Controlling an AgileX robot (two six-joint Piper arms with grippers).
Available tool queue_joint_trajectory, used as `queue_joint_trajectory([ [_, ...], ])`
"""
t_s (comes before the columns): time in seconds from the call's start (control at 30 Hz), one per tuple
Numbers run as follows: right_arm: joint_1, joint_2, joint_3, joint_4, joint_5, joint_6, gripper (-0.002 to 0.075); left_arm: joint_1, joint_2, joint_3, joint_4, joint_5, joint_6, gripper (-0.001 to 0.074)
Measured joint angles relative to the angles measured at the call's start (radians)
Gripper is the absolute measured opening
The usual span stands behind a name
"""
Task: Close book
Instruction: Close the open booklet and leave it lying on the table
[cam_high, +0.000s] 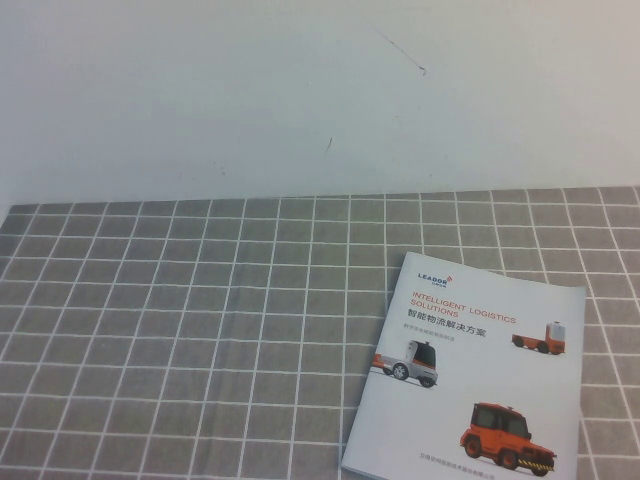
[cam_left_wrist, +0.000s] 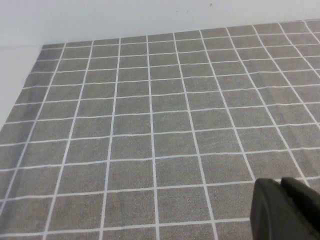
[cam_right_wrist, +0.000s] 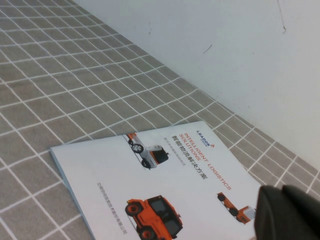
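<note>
Glossy book (cam_high: 470, 375) — right gripper (cam_right_wrist: 287, 212) near, left gripper (cam_left_wrist: 285, 210) over checked cloth (cam_left_wrist: 150, 125)

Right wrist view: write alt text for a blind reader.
A closed brochure, Intelligent Logistics Solutions, with orange vehicles on its cover, lies on a grey grid tablecloth by a white wall. The right gripper hangs near the brochure; the left gripper, outside this view, is over bare cloth.

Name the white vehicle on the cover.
The van at the book's left edge; the other two are orange. Left gripper over bare cloth, right gripper near book.
</note>
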Motion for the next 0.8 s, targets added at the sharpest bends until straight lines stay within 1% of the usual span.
queue_joint_trajectory([
  [0.33, 0.0, 0.0, 0.0, 0.0, -0.005, 0.0, -0.0003, 0.0, 0.0, 0.0, 0.0, 0.0, 0.002, -0.0004],
  [0.57, 0.0, -0.026, 0.046, -0.016, -0.249, -0.083, -0.0003, 0.0, 0.0, 0.0, 0.0, 0.0, 0.002, -0.0004],
  [0.63, -0.002, -0.032, 0.06, -0.118, -0.29, -0.085, -0.0003, 0.0, 0.0, 0.0, 0.0, 0.0, 0.002, -0.0004],
  [0.77, -0.002, -0.04, 0.086, -0.521, -0.299, -0.085, -0.0003, 0.0, 0.0, 0.0, 0.0, 0.0, 0.002, -0.0004],
  [0.8, -0.002, -0.042, 0.092, -0.587, -0.3, -0.085, -0.0003, 0.0, 0.0, 0.0, 0.0, 0.0, 0.002, -0.0004],
])
